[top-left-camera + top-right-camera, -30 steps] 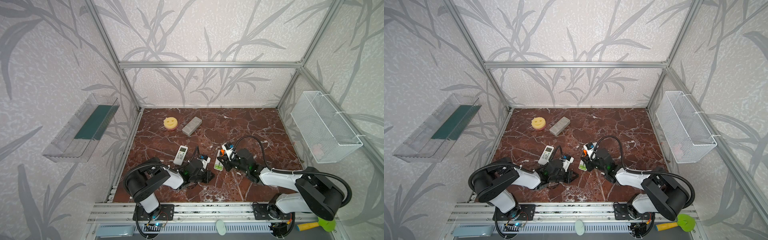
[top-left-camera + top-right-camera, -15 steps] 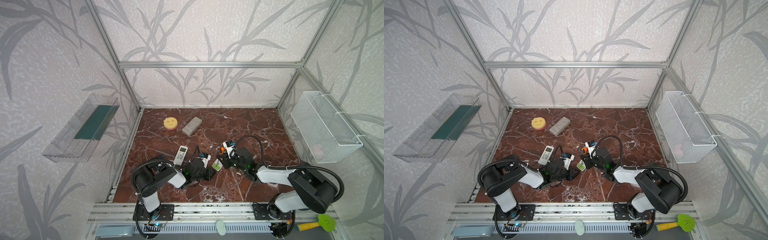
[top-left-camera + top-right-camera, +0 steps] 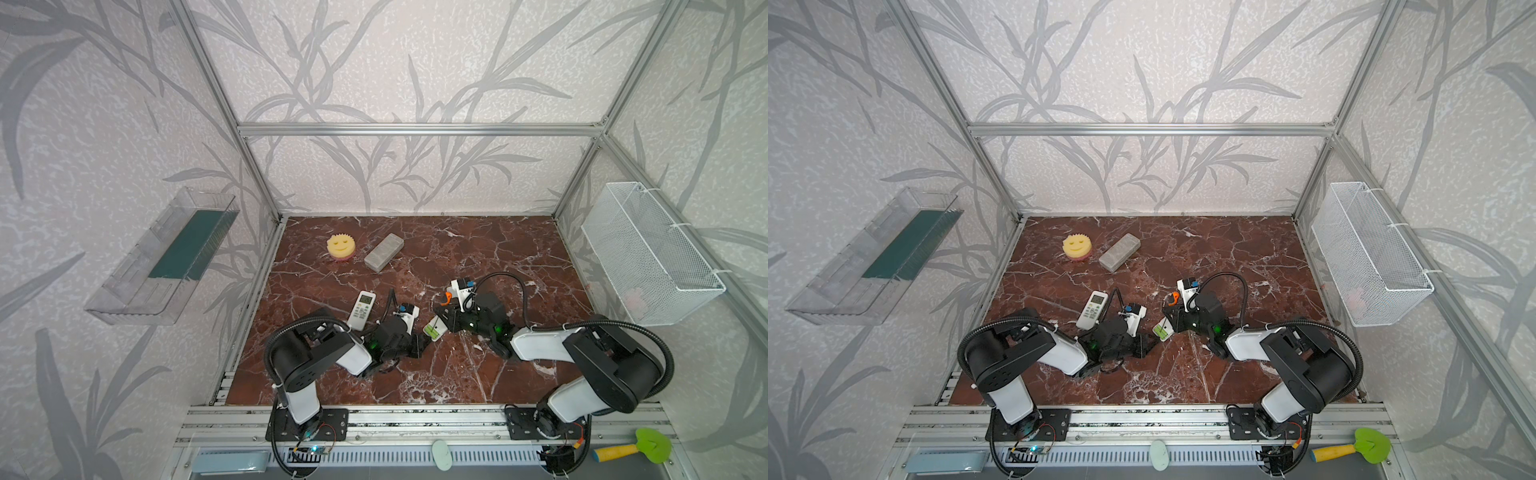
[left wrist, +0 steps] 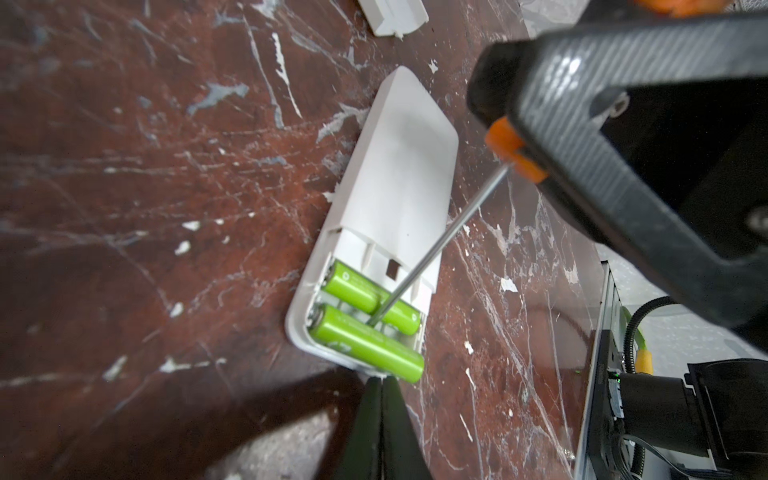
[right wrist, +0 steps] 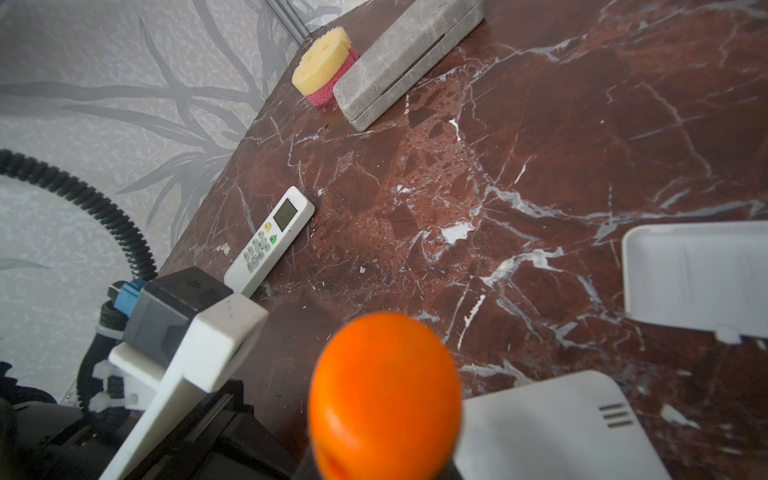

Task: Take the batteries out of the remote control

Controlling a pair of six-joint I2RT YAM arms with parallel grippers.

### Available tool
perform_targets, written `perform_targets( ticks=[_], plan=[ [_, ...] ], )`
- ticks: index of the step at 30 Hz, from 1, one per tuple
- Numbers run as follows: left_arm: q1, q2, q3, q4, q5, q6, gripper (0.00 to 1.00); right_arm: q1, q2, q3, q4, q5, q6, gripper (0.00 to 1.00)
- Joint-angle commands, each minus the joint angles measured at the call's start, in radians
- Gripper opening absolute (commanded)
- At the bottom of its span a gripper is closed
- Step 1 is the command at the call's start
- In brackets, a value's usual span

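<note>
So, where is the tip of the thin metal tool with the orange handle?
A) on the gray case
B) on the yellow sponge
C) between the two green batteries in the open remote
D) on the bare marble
C: in the left wrist view the metal tool reaches into the open remote, with its tip between the two batteries.

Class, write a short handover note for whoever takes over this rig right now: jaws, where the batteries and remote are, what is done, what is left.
Left gripper: jaws shut, empty, tips at the open end of the face-down remote.
Right gripper: shut on the screwdriver, its tip between the two batteries in the compartment.
Done: the battery cover is off, lying on the table apart from the remote.
Left: both batteries sit in the compartment; lift them out. A second remote lies face up; its batteries cannot be seen.
</note>
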Motion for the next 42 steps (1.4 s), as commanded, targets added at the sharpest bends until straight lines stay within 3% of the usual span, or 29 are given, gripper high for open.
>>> perform_targets(
  ticks=[1,10,21,34,42],
  plan=[
    [0.013,0.030,0.000,0.007,-0.025,-0.014,0.07,-0.012,0.065,-0.049,-0.140,0.036,0.021,0.00],
    [0.024,0.031,-0.018,0.016,-0.017,-0.020,0.07,-0.028,0.070,-0.068,-0.075,0.047,0.093,0.00],
    [0.032,0.050,-0.018,0.033,-0.005,-0.028,0.07,-0.030,0.039,-0.036,-0.137,0.060,0.067,0.00],
    [0.037,0.008,-0.007,0.003,0.013,0.000,0.08,-0.029,-0.121,0.058,-0.381,0.105,-0.035,0.00],
    [0.042,-0.143,0.037,-0.208,0.017,0.097,0.14,-0.030,-0.319,0.120,-0.626,0.211,-0.052,0.00]
  ],
)
